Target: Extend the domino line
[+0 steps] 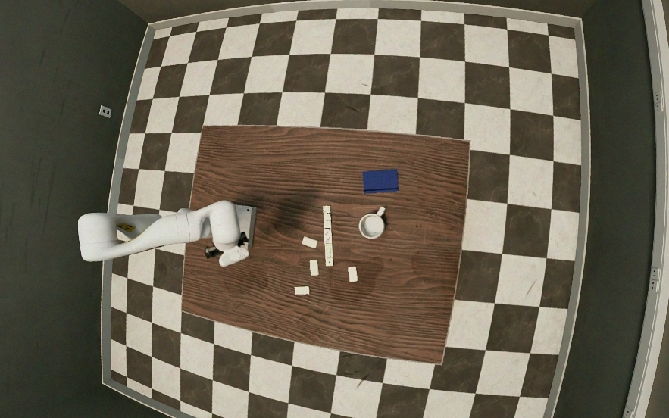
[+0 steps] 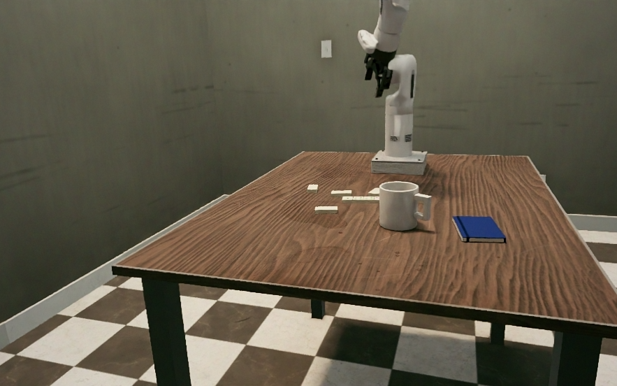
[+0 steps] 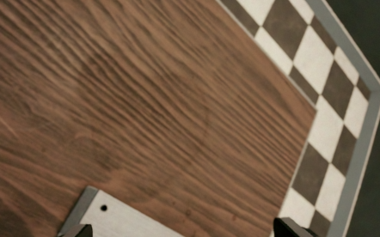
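Observation:
A straight line of white face-up dominoes [image 1: 328, 235] lies mid-table, just left of the mug; in the side view it shows partly behind the mug [image 2: 359, 198]. Several loose face-down white dominoes lie around its near end: one [image 1: 309, 241] beside the line, one [image 1: 314, 267], one [image 1: 352, 273] and one [image 1: 301, 290] farther out. In the side view three of them show [image 2: 312, 187], [image 2: 340, 193], [image 2: 325, 209]. My gripper [image 2: 379, 79] [image 1: 212, 252] is open and empty, high above the table near the arm's base. The wrist view shows bare table, the arm's base plate, the floor past the table's edge and my fingertips.
A white mug [image 1: 371, 224] stands right of the line, also in the side view [image 2: 400, 205]. A blue notebook [image 1: 380, 181] lies beyond it [image 2: 479, 229]. The arm's base plate [image 2: 398, 163] sits at the table's edge.

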Controlling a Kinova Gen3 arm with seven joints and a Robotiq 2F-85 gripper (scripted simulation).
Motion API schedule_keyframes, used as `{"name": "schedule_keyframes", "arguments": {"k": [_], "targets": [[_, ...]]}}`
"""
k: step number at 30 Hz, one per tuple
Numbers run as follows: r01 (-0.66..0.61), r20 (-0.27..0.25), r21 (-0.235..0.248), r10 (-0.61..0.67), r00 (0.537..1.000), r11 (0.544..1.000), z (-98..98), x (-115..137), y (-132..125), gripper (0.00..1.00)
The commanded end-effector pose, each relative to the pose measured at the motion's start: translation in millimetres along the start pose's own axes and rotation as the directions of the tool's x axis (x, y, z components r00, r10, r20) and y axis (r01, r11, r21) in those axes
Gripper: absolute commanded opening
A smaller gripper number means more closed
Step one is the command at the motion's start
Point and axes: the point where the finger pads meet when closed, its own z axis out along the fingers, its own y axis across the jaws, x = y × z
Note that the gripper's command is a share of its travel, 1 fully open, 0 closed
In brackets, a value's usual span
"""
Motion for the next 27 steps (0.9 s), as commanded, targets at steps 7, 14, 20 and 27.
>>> {"name": "schedule_keyframes", "arguments": {"k": [7,14,20,27], "targets": [[0.0,-0.001,0.0,0.0,1.0,1.0,-0.2,0,0,1.0],[0.0,-0.001,0.0,0.0,1.0,1.0,-0.2,0,0,1.0],[-0.003,0.0,0.003,0.003,1.0,1.0,-0.1,0,-1,1.0],[-0.077,0.011,0.062,0.077,0.997,0.995,3.8,7,-26,1.0]]}}
